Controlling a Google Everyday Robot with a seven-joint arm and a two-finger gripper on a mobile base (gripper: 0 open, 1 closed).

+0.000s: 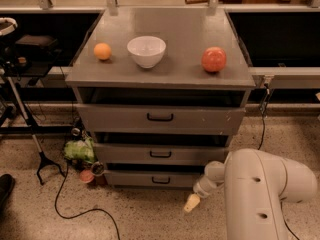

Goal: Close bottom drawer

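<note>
**Bottom drawer appears ajar; claw low by its right end.**
The worktop [165, 39] caps a cabinet of three drawers, and the robot arm [260, 194] fills the view below the worktop's front-right corner. The bottom drawer [132, 178], lowest beneath the front edge, faces forward, with its long axis parallel to that edge. The claw [192, 202] hangs just beside the panel's right end; whether it is open or closed cannot be told. Recommended: press flat near the handle [161, 180], pushing squarely toward the rear edge to avoid racking.
</note>
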